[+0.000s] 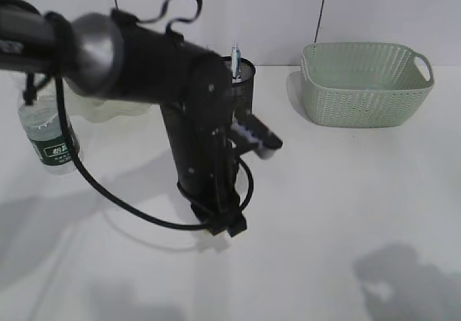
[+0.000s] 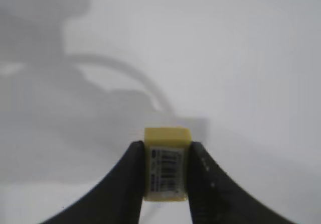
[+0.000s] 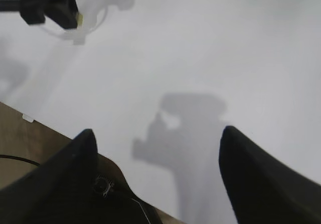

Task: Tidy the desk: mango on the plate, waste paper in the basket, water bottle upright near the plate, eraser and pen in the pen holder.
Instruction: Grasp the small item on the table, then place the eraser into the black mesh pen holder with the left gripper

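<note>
Eraser (image 2: pixel 167 170) is yellow with a white barcode label, clamped between the two black fingers (image 2: pixel 125 184) of the left gripper (image 2: pixel 167 184), seen close in the left wrist view. Top of the eraser sticks out past the fingertips. White desk (image 2: pixel 241 58) lies under it; whether the eraser touches the surface can't be told. In the exterior view the left gripper (image 1: pixel 225 229) points down at the desk (image 1: pixel 346 213) near the middle front, a pale bit of the eraser (image 1: pixel 224 238) just showing at its tip. In the right wrist view the same gripper (image 3: pixel 65 20) shows top left with a speck of yellow eraser (image 3: pixel 79 19) at its edge.

Black mesh pen holder (image 1: pixel 243 83) stands behind the left arm, mostly hidden by it, with a pen (image 1: pixel 235 53) sticking up out of it. Pale green basket (image 1: pixel 366 83) sits at the back right, well apart from the pen holder; nothing visible over its rim from this angle. Water bottle (image 1: pixel 52 137) with dark green label stands upright at far left, partly behind the arm. The plate (image 1: pixel 101 109), pale and translucent, is just beside the bottle toward the back, largely covered by the arm; contents can't be seen.

Right gripper (image 3: pixel 158 153) hangs over bare desk (image 3: pixel 200 58) at its front edge, fingers wide apart, holding nothing; it is out of the exterior view, only its shadow on the desk bottom right
</note>
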`<state>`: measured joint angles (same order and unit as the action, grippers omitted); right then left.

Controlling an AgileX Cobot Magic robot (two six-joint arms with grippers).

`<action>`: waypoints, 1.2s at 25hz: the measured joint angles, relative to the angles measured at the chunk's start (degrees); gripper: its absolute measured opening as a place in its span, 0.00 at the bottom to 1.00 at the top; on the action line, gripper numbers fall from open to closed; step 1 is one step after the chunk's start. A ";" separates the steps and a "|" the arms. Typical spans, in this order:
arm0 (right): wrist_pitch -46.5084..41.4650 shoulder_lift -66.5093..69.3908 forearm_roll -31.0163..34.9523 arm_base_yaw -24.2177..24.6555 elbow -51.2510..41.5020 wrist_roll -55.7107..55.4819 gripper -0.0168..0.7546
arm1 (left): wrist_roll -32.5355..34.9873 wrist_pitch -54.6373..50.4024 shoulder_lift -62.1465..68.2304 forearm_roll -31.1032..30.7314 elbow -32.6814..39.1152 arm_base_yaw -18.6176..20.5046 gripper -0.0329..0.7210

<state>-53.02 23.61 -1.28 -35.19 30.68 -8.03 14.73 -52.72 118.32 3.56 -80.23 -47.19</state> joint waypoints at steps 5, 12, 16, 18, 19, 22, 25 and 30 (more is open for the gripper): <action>0.00 0.00 0.00 0.00 0.00 0.00 0.79 | -1.05 -2.12 -4.18 -0.66 -4.28 0.00 0.31; 0.00 0.00 -0.02 0.00 0.00 -0.04 0.79 | -5.03 -3.33 -5.56 -4.32 -17.07 2.44 0.31; 0.00 0.00 -0.02 0.00 0.00 -0.04 0.79 | -6.86 -1.60 -5.56 -3.56 -23.39 6.93 0.31; 0.00 0.00 -0.02 0.00 0.00 -0.04 0.79 | -7.28 0.85 -5.56 -1.48 -24.92 10.16 0.31; 0.00 0.00 -0.02 0.00 0.00 -0.04 0.79 | -7.34 2.27 -5.56 0.10 -25.10 11.86 0.31; 0.00 0.00 -0.02 0.00 0.00 -0.04 0.79 | -7.45 6.15 -5.36 5.54 -25.13 15.92 0.31; 0.00 0.00 -0.02 0.00 0.00 -0.04 0.79 | -7.45 10.45 -4.16 8.45 -25.34 17.99 0.31; 0.00 0.00 -0.02 0.00 0.00 -0.10 0.79 | -7.45 16.04 0.79 9.54 -25.47 18.29 0.31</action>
<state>-53.02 23.61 -1.30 -35.19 30.68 -8.13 7.28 -36.68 119.11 13.10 -105.70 -28.90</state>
